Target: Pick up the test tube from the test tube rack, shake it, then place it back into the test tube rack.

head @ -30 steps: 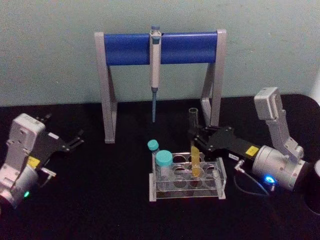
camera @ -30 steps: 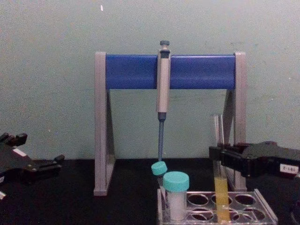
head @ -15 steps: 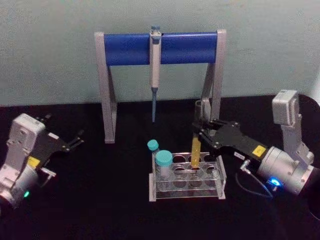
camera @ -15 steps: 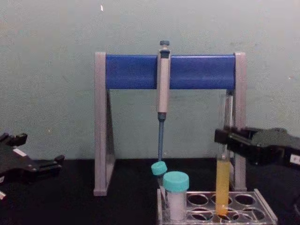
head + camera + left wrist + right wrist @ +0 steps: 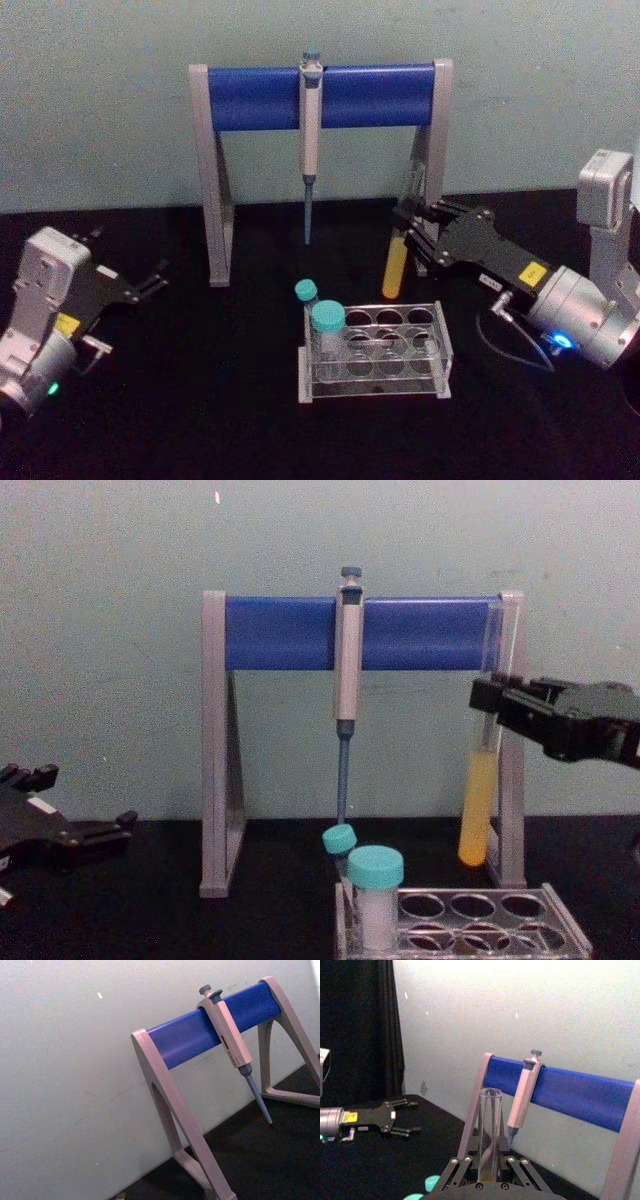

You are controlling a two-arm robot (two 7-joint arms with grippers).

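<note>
Right gripper (image 5: pixel 412 236) reaches in from the right side, its fingers (image 5: pixel 516 1166) pinching the test tube (image 5: pixel 397 264) around the clear upper part. The tube is held in the air, clear of the test tube rack (image 5: pixel 441 347), above and behind the rack's rear right holes. It sits just in front of the right leg of the pipette stand (image 5: pixel 250 100). In the chest view the tube (image 5: pixel 477 810) is close to upright, top leaning slightly right. Yellow-orange liquid fills its lower part, and the round bottom hangs above the rack (image 5: pixel 565 922) without touching it. The right wrist view shows the open mouth of the tube (image 5: pixel 489 1125) rising between the two fingers.

The rack sits on the black desk (image 5: pixel 200 410) near the centre. It holds two teal-capped vials (image 5: pixel 327 322) at its left end, one behind the other; the remaining holes look empty.

A grey-blue pipette (image 5: pixel 310 115) hangs tip down from the middle of the stand's blue crossbar, behind the rack.

Left gripper (image 5: pixel 154 280) is parked low over the desk at the far left, well apart from the rack. Its fingers are spread with nothing between them, as the right wrist view (image 5: pixel 409 1117) also shows.
</note>
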